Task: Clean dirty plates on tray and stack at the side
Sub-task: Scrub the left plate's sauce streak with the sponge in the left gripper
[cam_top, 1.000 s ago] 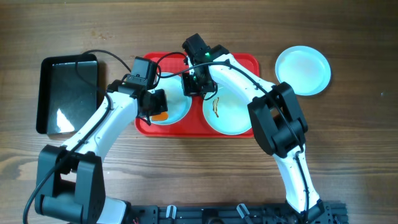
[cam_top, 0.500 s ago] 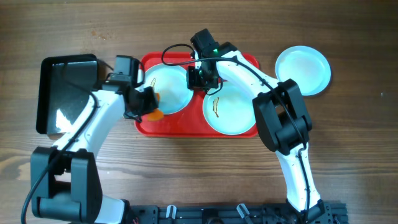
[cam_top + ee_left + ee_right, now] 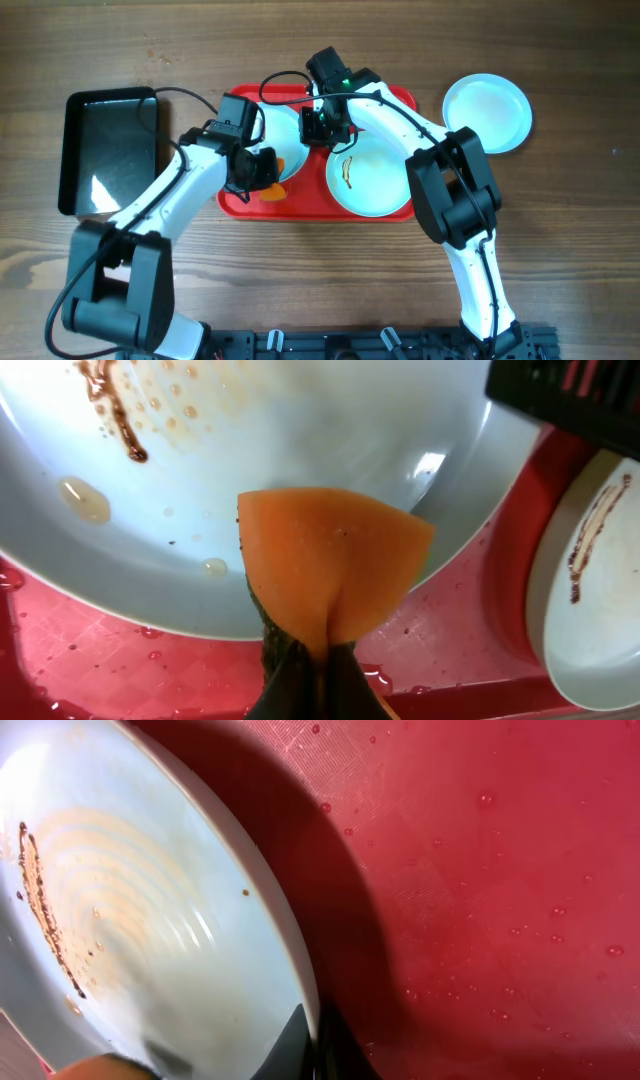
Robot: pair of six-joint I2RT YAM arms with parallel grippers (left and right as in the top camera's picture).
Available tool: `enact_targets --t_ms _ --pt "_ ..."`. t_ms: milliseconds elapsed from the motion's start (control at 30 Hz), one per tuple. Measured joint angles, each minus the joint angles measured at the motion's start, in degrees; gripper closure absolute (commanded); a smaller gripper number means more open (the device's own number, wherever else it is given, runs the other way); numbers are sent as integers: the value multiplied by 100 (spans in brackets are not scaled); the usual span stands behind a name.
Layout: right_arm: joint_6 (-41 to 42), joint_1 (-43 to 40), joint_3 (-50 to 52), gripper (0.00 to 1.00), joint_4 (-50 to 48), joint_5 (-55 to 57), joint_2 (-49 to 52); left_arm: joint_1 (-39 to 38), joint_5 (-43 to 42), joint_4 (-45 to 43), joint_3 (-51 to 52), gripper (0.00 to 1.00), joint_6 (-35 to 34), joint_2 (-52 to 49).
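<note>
Wooden table [image 3: 560, 250], red tray [image 3: 400, 100], left hand [image 3: 300, 675] clenching orange sponge [image 3: 330, 560], right hand [image 3: 315, 1045] pinching rim of half-hidden smeared plate [image 3: 150, 920]

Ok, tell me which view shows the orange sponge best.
Left wrist: the orange sponge fills mid-frame, pinched in the left gripper over a smeared plate. Overhead shows only a small orange bit. Right wrist catches a blurred sliver at its bottom edge.

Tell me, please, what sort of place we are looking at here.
Probably a robotics lab bench staged for dishwashing: robot arms over a wooden table, a red tray holding sauce-smeared plates, and an orange sponge over one.
</note>
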State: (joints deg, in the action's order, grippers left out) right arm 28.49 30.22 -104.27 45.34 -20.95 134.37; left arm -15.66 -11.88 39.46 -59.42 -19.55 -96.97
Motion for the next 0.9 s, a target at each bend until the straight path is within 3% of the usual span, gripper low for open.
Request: enact_targets --t_ms 567,900 --pt "2 0 0 96 26 -2 0 -4 175 -420 2 96 334 -59" --pt "0 0 0 96 109 -28 0 -4 256 -1110 2 96 450 -63"
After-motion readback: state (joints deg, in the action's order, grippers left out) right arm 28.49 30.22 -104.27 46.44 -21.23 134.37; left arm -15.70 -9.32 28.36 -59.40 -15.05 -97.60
